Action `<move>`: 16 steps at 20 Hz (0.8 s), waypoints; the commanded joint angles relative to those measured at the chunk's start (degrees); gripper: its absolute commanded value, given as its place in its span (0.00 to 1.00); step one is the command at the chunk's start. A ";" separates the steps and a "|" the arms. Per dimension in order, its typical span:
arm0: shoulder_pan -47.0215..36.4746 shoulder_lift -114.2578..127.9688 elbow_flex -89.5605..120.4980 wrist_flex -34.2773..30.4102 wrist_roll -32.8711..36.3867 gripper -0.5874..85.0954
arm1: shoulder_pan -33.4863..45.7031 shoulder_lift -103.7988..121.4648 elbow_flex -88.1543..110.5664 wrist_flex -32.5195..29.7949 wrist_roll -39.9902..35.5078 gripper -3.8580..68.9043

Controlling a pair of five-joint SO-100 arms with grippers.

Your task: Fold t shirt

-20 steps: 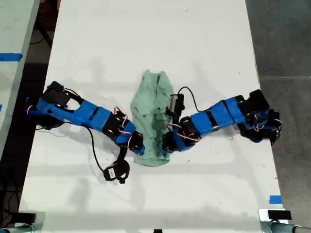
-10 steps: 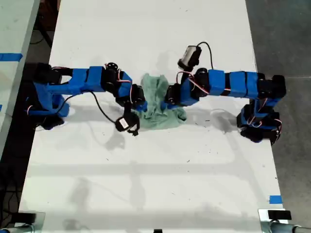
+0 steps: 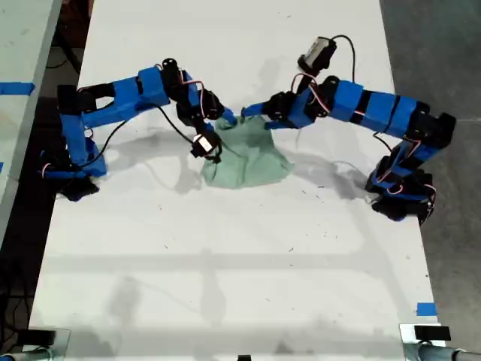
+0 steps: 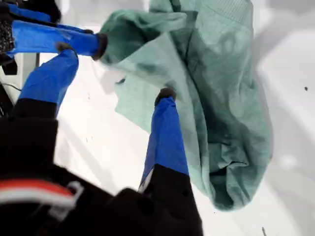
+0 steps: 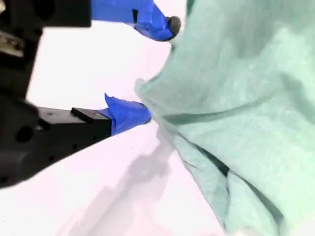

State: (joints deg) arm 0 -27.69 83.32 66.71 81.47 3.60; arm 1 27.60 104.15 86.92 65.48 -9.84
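Observation:
The t shirt (image 3: 252, 162) is a wrinkled mint-green heap at mid-table, rising to a peak at its far edge. Two blue arms meet at that peak, one reaching from the exterior view's left (image 3: 120, 98), the other from its right (image 3: 361, 105). The wrist views do not show which arm is which. My first gripper (image 4: 114, 70) is open, one fingertip (image 4: 165, 94) in front of the hanging t shirt (image 4: 221, 98). The other arm's fingertip touches a shirt corner. My second gripper (image 5: 160, 69) is open, both tips at the edge of the t shirt (image 5: 246, 98).
The white table (image 3: 225, 286) runs the length of the exterior view, with dark floor past both long edges. A blue tape mark (image 3: 426, 308) sits near the exterior view's lower right, another (image 3: 16, 88) on a neighbouring surface at its left. A wrist camera (image 3: 203, 143) hangs beside the shirt.
Both arms swung from the near end of the shirt to its far edge, carrying fabric with them. The shirt went from a long strip to a short doubled heap.

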 commanded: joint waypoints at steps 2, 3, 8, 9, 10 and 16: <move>-6.94 15.91 -1.41 5.54 2.11 0.25 | 7.12 14.94 1.49 8.70 -2.11 0.50; -9.05 20.21 -0.35 6.86 2.81 0.22 | 9.14 19.78 3.69 10.63 -2.46 0.49; -11.69 51.77 17.23 8.79 3.87 0.01 | 6.94 46.93 19.34 18.11 -0.79 0.08; -9.40 60.91 25.49 7.29 2.11 0.01 | 3.43 52.65 24.17 18.19 1.23 0.08; -5.27 70.75 36.21 3.43 -0.97 0.01 | 0.35 58.36 29.53 17.75 2.37 0.08; 17.93 118.56 101.60 -23.91 -9.76 0.01 | -17.31 80.77 63.11 7.12 3.34 0.08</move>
State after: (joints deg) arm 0 -14.85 190.20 148.01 64.78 -4.48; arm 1 13.97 177.10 141.42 76.46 -7.38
